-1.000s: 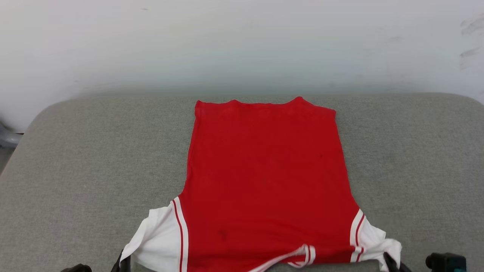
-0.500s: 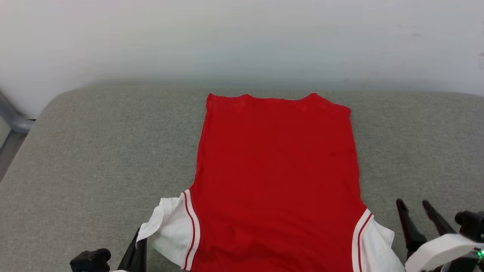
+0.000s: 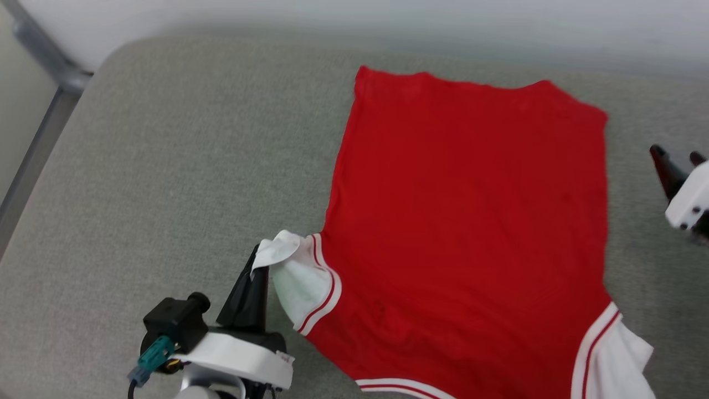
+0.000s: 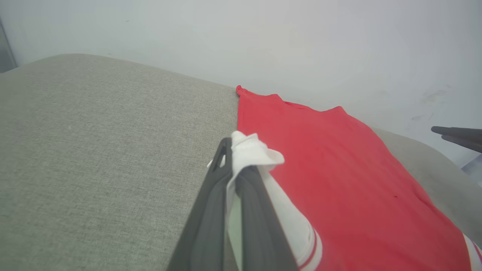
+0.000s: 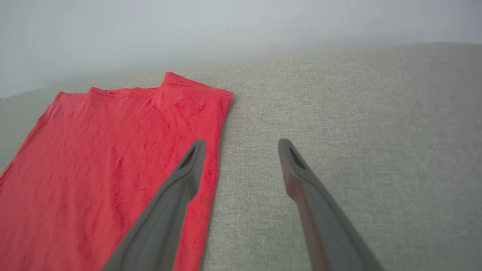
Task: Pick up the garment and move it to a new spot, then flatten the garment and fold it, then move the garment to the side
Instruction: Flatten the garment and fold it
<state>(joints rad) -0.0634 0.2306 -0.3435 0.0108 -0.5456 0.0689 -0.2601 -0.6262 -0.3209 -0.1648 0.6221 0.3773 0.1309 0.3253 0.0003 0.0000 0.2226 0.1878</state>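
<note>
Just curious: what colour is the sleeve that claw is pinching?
The sleeve is white with red-striped trim; head view.

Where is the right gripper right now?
Head view, right edge: the right gripper is open over the grey cushion, just beside the right edge of the garment.

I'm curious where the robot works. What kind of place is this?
Probably an indoor room, maybe a lab or a home: a grey padded cushion against a plain white wall, with a red garment spread on it.
</note>
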